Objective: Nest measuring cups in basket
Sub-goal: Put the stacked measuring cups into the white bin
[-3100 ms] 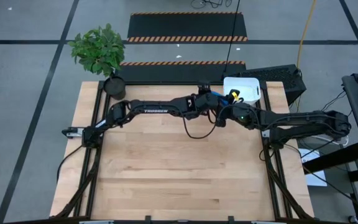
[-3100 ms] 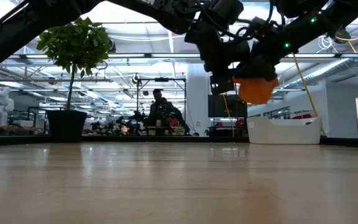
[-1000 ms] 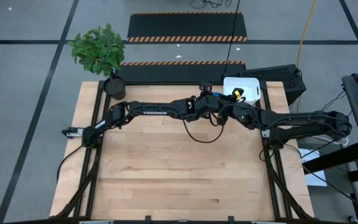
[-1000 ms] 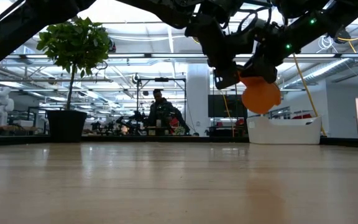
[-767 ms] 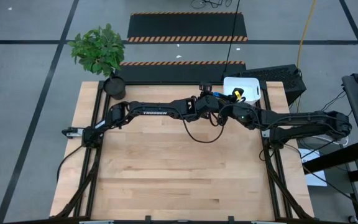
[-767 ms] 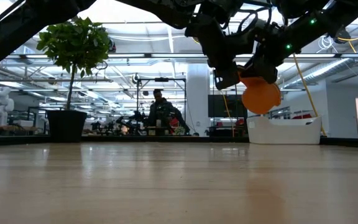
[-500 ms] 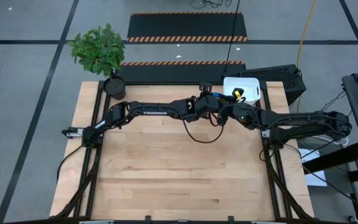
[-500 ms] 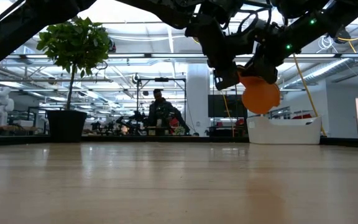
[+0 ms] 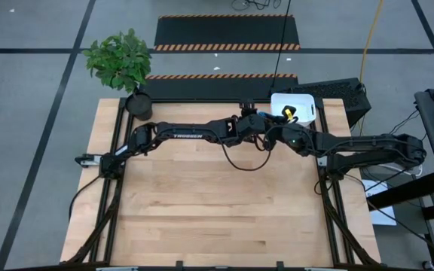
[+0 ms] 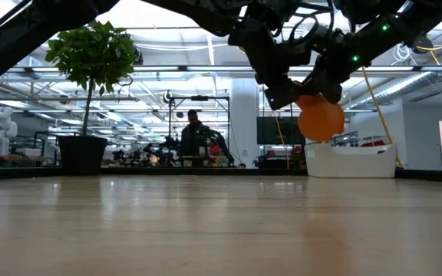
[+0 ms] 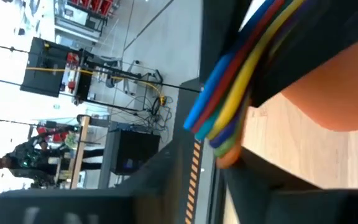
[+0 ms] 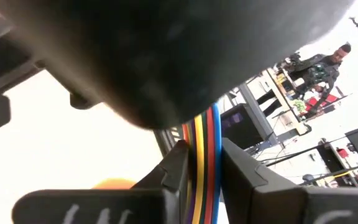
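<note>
Left arm [image 9: 187,135] lettering: I can make out white letters along its upper link in the high view; they look like "TROSSEN", though they are very small.
Right wrist view, near edge: I see pale marks on a dark part, cut off and unreadable.
Everything else: I find no labels, numbers or signs I can read.

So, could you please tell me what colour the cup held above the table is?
Orange; the cup shows best in the low view.

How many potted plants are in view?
1: the potted plant stands on a far corner of the table, upper left in the high view. No other shows.
</note>
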Motion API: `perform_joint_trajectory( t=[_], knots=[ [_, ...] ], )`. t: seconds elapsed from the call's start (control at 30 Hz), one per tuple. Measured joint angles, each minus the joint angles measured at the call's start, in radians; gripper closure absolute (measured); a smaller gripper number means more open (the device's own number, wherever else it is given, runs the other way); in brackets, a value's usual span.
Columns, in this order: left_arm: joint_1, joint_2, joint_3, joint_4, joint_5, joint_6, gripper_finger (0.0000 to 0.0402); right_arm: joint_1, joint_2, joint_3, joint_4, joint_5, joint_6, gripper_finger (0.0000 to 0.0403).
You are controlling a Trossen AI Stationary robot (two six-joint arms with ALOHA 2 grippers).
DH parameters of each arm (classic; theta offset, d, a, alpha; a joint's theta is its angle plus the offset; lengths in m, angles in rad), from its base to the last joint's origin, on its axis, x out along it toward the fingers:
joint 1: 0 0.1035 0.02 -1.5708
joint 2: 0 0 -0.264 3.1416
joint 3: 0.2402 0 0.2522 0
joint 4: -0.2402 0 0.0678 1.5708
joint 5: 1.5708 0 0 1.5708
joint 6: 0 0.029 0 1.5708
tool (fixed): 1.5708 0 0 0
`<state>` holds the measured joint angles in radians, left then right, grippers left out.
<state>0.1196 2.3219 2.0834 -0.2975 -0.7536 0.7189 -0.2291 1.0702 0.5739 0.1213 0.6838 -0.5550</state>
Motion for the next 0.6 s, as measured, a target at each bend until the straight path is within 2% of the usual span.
perform_joint_trajectory(
  t=[0.17,0.3,0.47,0.6],
  knots=[
    [0.001,0.000,0.002,-0.062,-0.021,-0.032,0.0212,0.000,0.002,-0.001,-0.015,-0.005,-0.002,0.0356],
    [0.008,-0.003,0.002,-0.108,-0.026,-0.049,0.0171,0.000,0.002,-0.002,-0.022,-0.008,-0.006,0.0356],
    [0.023,-0.045,0.004,-0.223,-0.001,-0.127,0.0157,-0.001,0.000,-0.003,-0.036,0.000,-0.007,0.0356],
    [0.055,-0.099,0.001,-0.380,0.113,-0.254,0.0163,-0.003,-0.016,-0.003,-0.048,0.002,-0.006,0.0356]
  ],
)
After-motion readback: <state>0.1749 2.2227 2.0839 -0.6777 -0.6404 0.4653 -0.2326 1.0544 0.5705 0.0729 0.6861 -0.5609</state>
